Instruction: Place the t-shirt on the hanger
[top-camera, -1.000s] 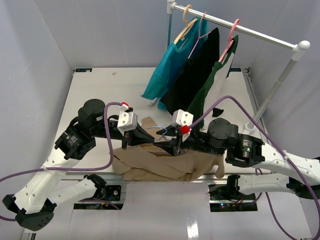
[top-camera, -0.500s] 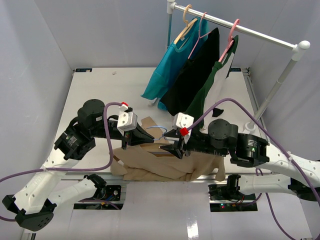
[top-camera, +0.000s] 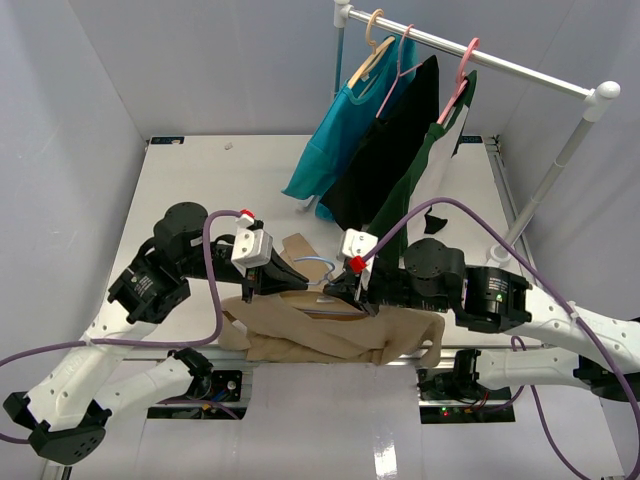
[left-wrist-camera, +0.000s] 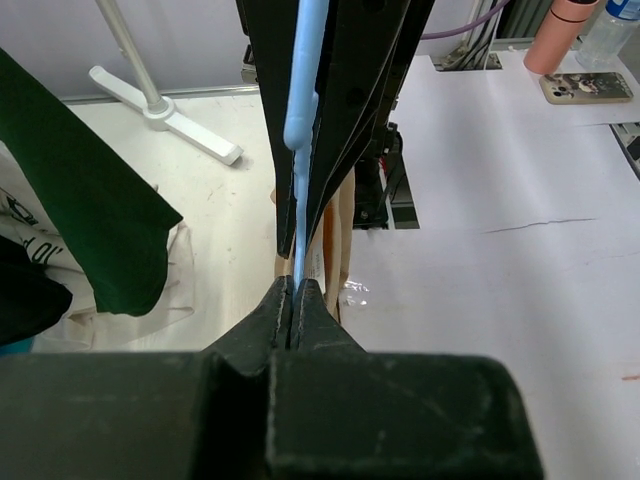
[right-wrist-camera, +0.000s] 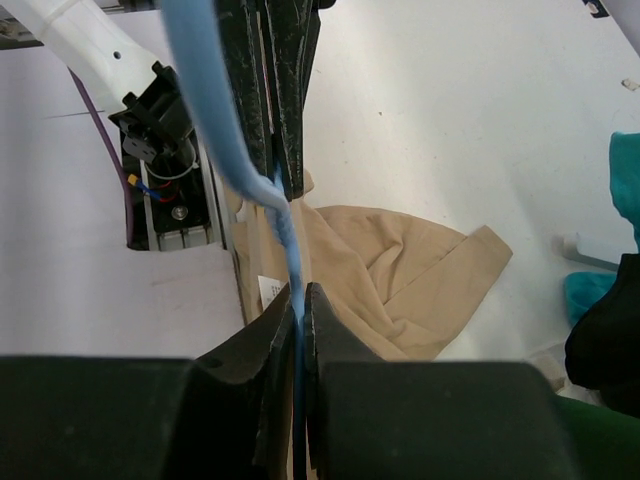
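The tan t-shirt (top-camera: 330, 335) hangs draped below both grippers near the table's front edge; it also shows in the right wrist view (right-wrist-camera: 400, 270). The thin light-blue hanger (top-camera: 312, 268) runs between the two grippers with its hook curving up between them. My left gripper (top-camera: 278, 278) is shut on the hanger (left-wrist-camera: 300, 120), the blue wire pinched between its jaws. My right gripper (top-camera: 340, 292) is shut on the hanger (right-wrist-camera: 215, 90) from the other side, the wire held between its closed jaws. Shirt fabric covers most of the hanger's arms.
A garment rail (top-camera: 500, 62) at the back right holds a teal shirt (top-camera: 335, 140), a black garment (top-camera: 395, 150) and a dark green shirt (top-camera: 420, 175) on pink and wooden hangers. The rail's white foot (left-wrist-camera: 160, 105) rests on the table. Purple cables loop over both arms.
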